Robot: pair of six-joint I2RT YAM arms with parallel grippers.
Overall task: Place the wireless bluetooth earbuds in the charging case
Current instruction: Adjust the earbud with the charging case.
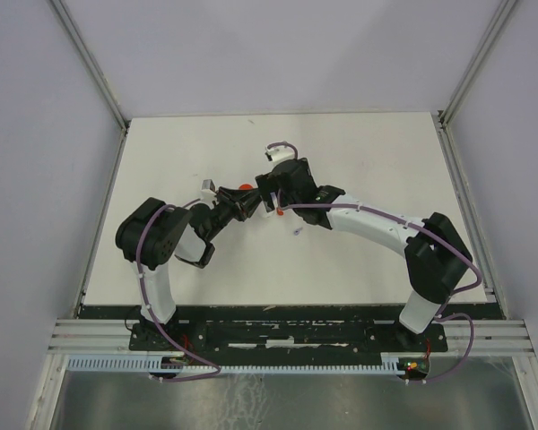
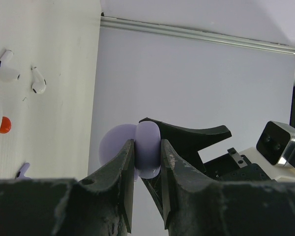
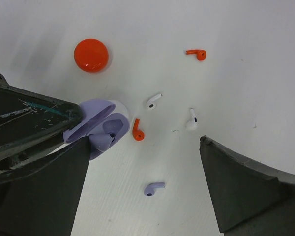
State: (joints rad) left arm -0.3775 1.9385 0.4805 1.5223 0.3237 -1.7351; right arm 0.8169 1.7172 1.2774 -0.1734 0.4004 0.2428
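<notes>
While the loose lavender earbud (image 3: 154,188) lies on the table (image 3: 236,73), stem running roughly jaw to jaw, the right gripper (image 3: 145,142), the nearer one, hangs wide open over it; the left gripper (image 2: 147,162) clamps the open lavender charging case (image 3: 101,125) alongside.

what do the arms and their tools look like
The left arm and the right arm both have white links with bulky black joint housings, and a purple cable loops along each. The left tool and the right tool have matte black, scuffed fingers. One left finger carries a teal smear.
</notes>
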